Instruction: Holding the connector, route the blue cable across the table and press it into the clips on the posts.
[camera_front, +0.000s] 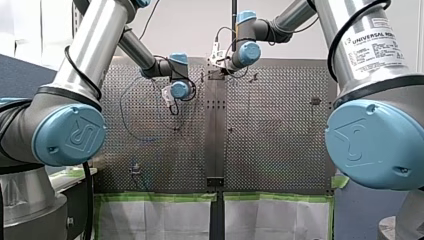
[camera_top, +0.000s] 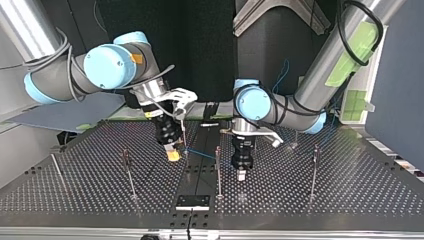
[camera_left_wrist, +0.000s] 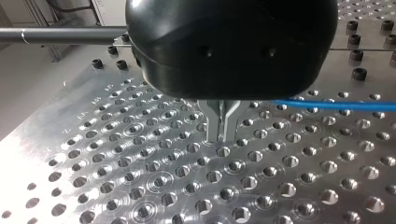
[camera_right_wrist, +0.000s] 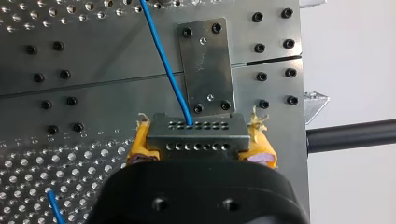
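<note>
At the centre-left of the top view, our right gripper (camera_top: 173, 152) has its yellow pads clamped on the connector (camera_right_wrist: 195, 135), which lies crosswise between them. From it the blue cable (camera_top: 202, 154) runs toward the view's right, low over the bench (camera_top: 350, 200), reaching the middle post (camera_top: 218, 170). Our left gripper (camera_top: 241, 173) hangs just right of that post, metal fingers (camera_left_wrist: 215, 123) drawn together on nothing, with the cable passing beside them. We judge the right arm leads the routing, since the cable's long axis already points at the post.
</note>
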